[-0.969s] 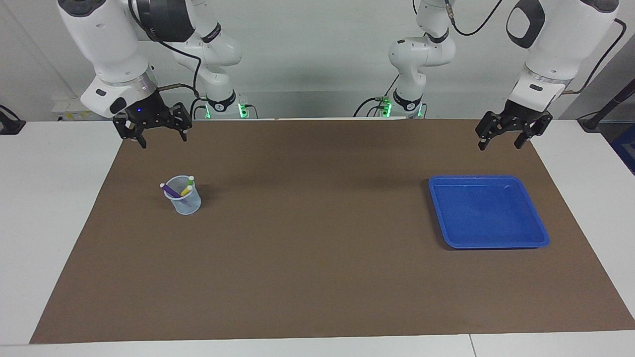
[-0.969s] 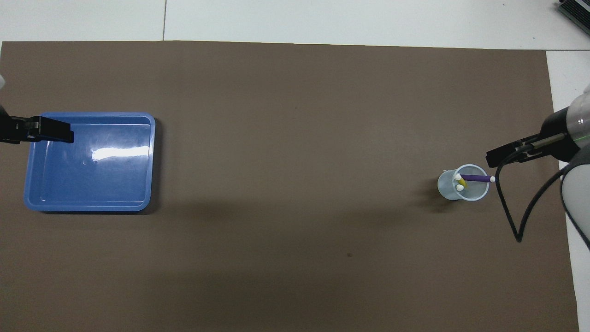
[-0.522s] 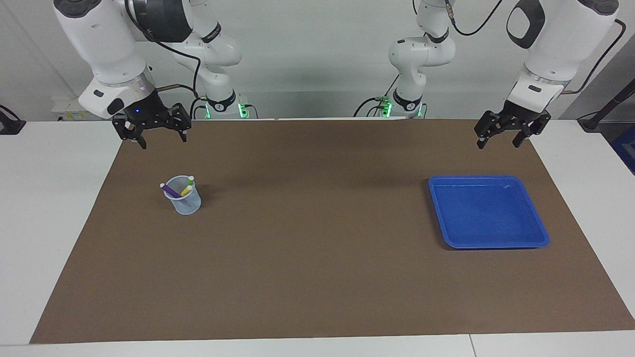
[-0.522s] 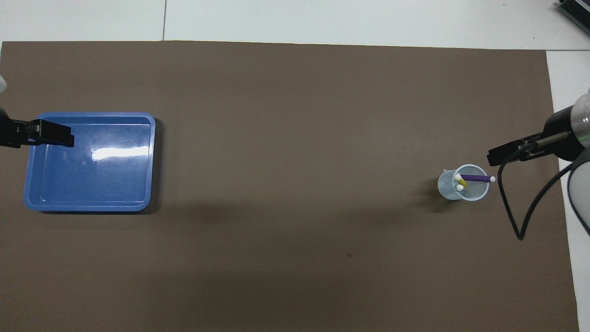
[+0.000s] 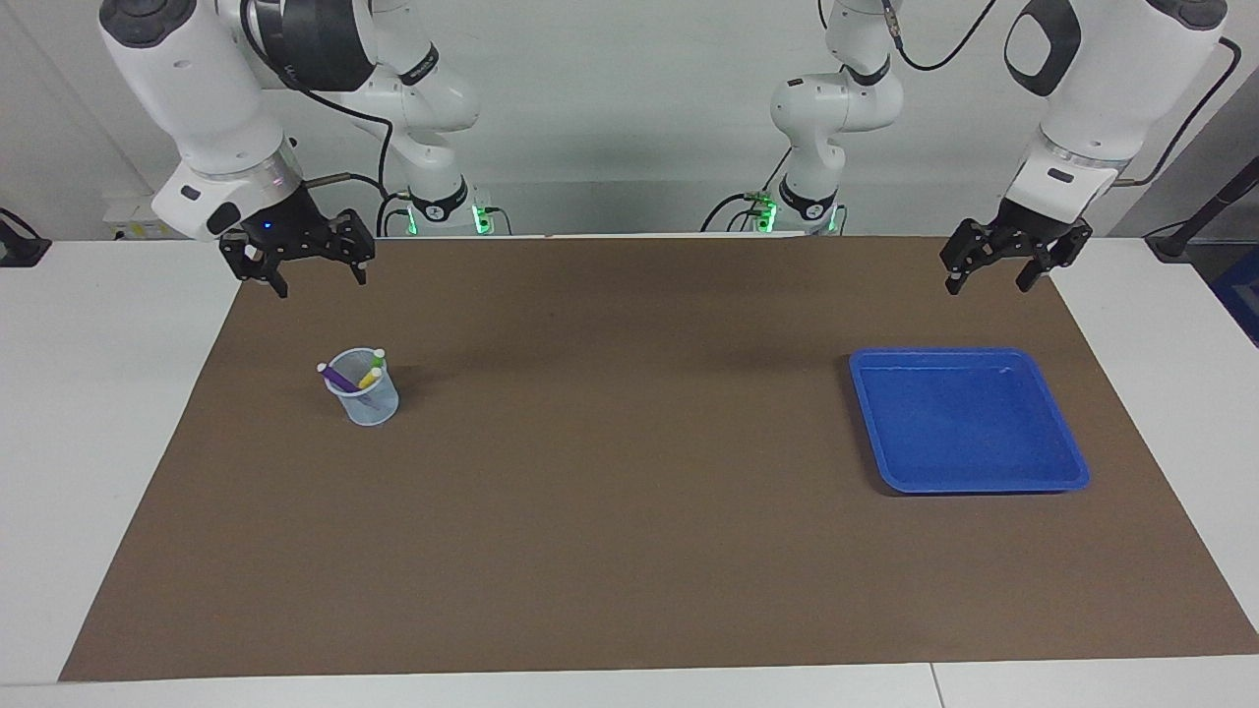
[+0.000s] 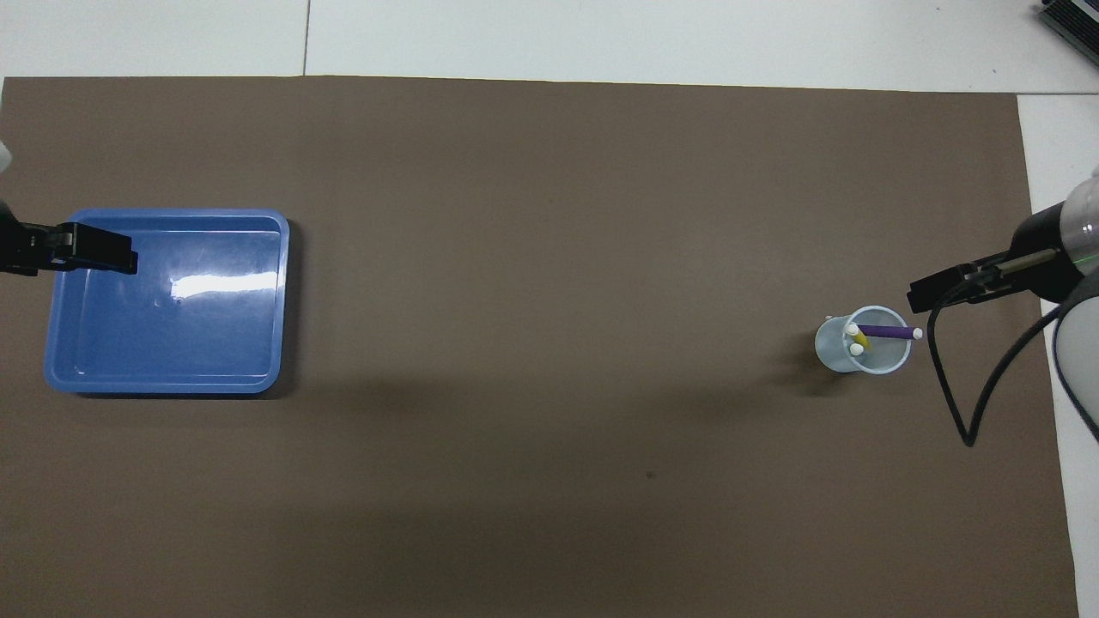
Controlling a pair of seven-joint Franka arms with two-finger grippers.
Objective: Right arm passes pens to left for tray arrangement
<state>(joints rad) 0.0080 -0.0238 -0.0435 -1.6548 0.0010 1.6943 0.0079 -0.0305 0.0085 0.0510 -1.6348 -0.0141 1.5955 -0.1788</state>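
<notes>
My right gripper [image 5: 302, 272], upper left in facing view, hangs open and empty above the pens [image 5: 352, 372] in cup [image 5: 364, 398]; left gripper [image 5: 993, 272], also open, waits by tray [image 5: 969, 420] for handover.

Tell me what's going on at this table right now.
Nothing is being handled yet. Three pens, purple, green and yellow, stand in a small plastic cup toward the right arm's end of the brown mat. The right gripper hangs open above the mat's edge, near the cup. The left gripper hangs open too, near the blue tray, which holds nothing.
</notes>
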